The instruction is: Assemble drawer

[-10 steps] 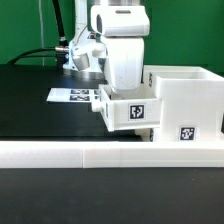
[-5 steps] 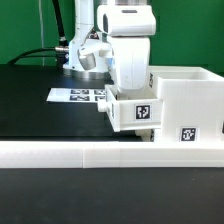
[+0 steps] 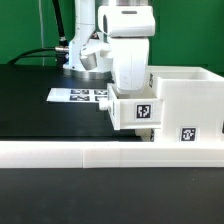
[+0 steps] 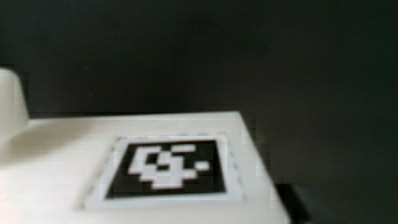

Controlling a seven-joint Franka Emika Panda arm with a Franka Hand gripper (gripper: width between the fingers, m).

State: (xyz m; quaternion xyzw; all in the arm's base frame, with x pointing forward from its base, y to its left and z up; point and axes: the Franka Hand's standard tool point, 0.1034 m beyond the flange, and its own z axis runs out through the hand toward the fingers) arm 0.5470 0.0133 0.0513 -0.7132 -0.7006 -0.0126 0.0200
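My gripper (image 3: 128, 92), its fingers hidden so that I cannot tell their grip, is at rest in the small box (image 3: 135, 111) by the housing (image 3: 185, 100) at the exterior view's right.

Black table (image 3: 40, 110) w/ a matte top fills the scene in the exterior view. A flat white marker board (image 3: 80, 96) w/ black square tags lies on it, toward the back. A big white boxy drawer housing (image 3: 190, 108) stands on the table at the exterior view's right, open-topped, w/ a tag on its front. A long low white rail (image 3: 90, 152) runs across the front, touching the housing's base. Wrist view: dark table surface (image 4: 214, 50) behind a blurred white tagged part.
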